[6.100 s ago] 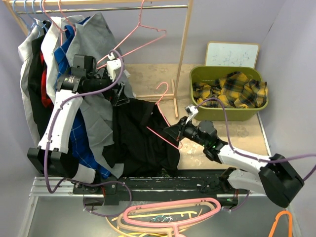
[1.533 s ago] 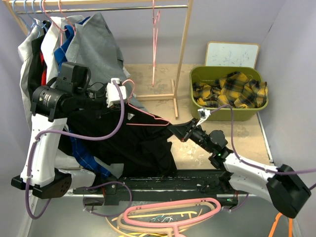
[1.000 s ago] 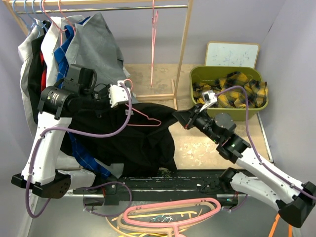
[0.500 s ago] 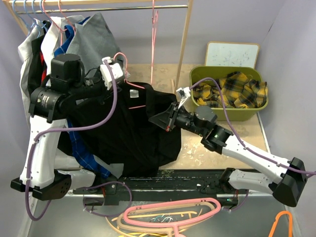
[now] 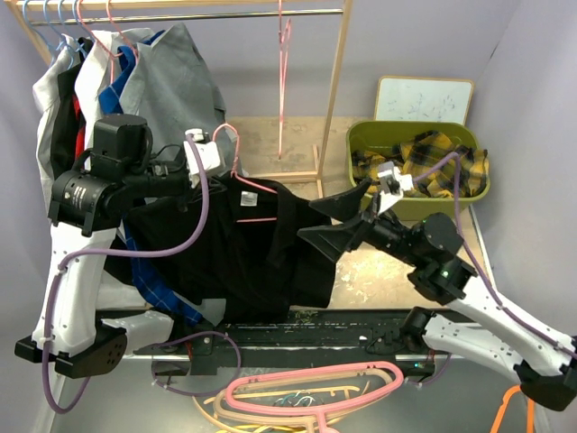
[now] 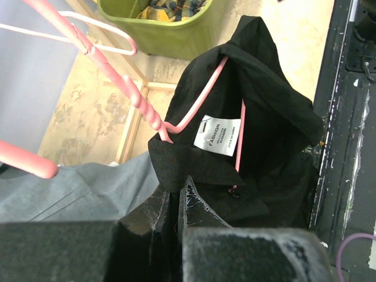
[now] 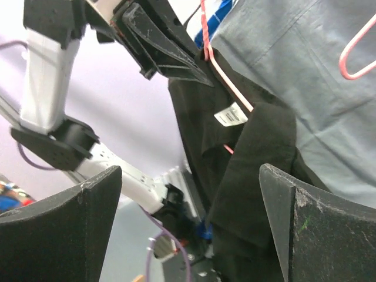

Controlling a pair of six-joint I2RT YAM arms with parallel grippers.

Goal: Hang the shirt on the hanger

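The black shirt (image 5: 243, 253) hangs in mid-air from the thin pink hanger (image 5: 261, 188), whose hook sticks up above my left gripper (image 5: 224, 174). In the left wrist view that gripper (image 6: 173, 188) is shut at the hanger's (image 6: 141, 100) neck, and the shirt's (image 6: 264, 117) collar flap covers the pinch point. One pink hanger arm runs inside the collar beside the white label. My right gripper (image 5: 329, 219) stands wide open just right of the shirt's edge and holds nothing. In its wrist view (image 7: 191, 170) the black cloth (image 7: 258, 147) hangs beyond the fingers, under the hanger (image 7: 232, 88).
A wooden rack (image 5: 335, 99) behind carries another pink hanger (image 5: 282, 63) and a grey shirt (image 5: 171, 81) among other clothes at left. A green bin (image 5: 419, 207) with plaid cloth and a whiteboard (image 5: 424, 97) sit at right. A thick pink hanger (image 5: 315, 388) and an orange one (image 5: 514, 406) lie by the arm bases.
My right gripper has opened, let go of the shirt's right edge and moved up. The shirt now hangs lower from the hanger. The left gripper has closed.
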